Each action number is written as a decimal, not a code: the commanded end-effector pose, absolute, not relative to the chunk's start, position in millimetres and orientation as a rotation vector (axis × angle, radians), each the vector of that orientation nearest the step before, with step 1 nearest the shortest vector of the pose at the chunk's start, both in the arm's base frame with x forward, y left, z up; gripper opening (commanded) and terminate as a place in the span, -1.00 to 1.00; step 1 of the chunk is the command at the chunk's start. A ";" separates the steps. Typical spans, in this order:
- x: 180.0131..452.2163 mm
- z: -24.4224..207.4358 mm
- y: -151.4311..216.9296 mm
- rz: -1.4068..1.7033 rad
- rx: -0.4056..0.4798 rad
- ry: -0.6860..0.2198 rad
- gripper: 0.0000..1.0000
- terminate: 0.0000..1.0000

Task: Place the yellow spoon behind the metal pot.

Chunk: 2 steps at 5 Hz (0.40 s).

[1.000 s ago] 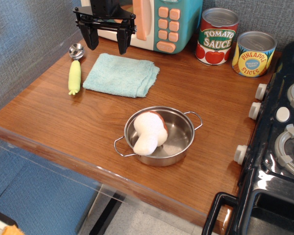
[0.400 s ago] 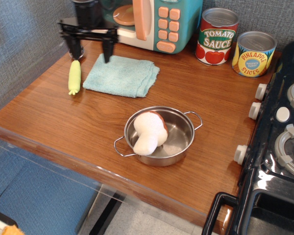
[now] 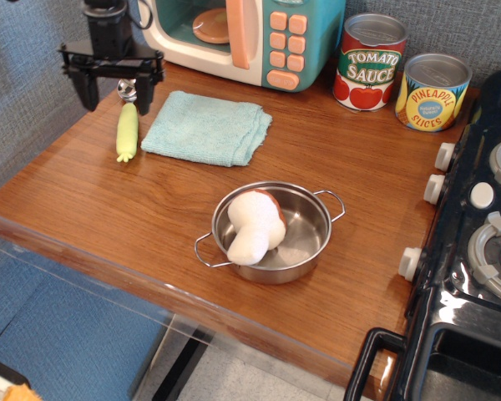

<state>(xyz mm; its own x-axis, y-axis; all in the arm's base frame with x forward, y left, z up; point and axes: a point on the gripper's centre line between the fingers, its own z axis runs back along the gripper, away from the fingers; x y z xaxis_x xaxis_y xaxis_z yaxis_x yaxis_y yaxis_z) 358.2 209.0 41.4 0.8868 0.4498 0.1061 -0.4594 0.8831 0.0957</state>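
Tin cans: 2 — tomato sauce can (image 3: 369,61), pineapple slices can (image 3: 432,91)
Metal pot (image 3: 273,232): 1
Yellow spoon (image 3: 128,122): 1
Blue cloth (image 3: 205,127): 1
Toy microwave (image 3: 250,35): 1
Plush mushroom (image 3: 254,225): 1

Open tool (image 3: 117,93) above yellow spoon (image 3: 127,125) — counter's far-left

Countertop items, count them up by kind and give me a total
Cans: 2, tomato sauce can and pineapple can
Spoons: 1, yellow spoon
Pots: 1, metal pot
Cloths: 1, blue cloth
Plush mushrooms: 1, in the pot
Toy microwaves: 1
Total: 7
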 end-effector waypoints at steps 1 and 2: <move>364.4 31.4 227.0 0.546 0.168 -0.060 1.00 -1.00; 365.1 21.6 228.9 0.554 0.163 -0.037 1.00 -1.00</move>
<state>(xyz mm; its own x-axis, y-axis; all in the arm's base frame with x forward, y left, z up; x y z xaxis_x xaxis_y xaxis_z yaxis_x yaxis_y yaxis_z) 369.1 224.6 14.7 0.8563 0.5127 0.0626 -0.5162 0.8448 0.1409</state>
